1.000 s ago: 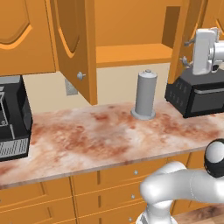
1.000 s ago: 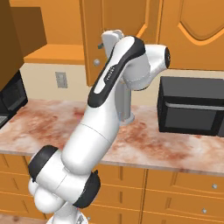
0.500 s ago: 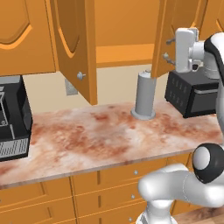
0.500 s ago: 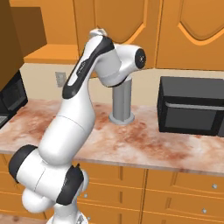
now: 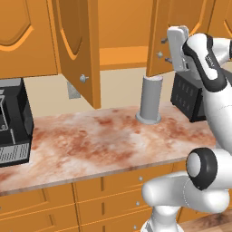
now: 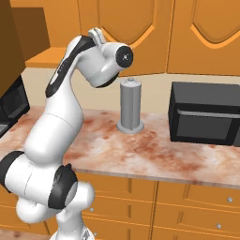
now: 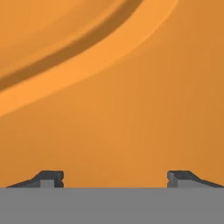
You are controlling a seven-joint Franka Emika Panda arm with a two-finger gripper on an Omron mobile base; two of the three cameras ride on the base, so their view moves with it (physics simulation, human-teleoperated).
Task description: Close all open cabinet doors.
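Swinging left since the earlier frame, the gripper (image 5: 168, 49) now sits right up against the right cabinet door (image 5: 164, 36), which stands partly open above the counter (image 5: 99, 145). Its fingers (image 7: 48, 179) are spread wide with nothing between them, facing the door's arched panel. Another door (image 5: 77, 50) hangs open to the left, past the grey cylinder (image 5: 150, 99).

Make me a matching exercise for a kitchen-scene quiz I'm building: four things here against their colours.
Things:
1. cabinet doors
2. microwave
3. paper towel holder
4. countertop

Colours:
A. grey
B. marbled reddish-white
C. orange-brown
D. black

Pairs: 1-C, 2-D, 3-A, 4-B
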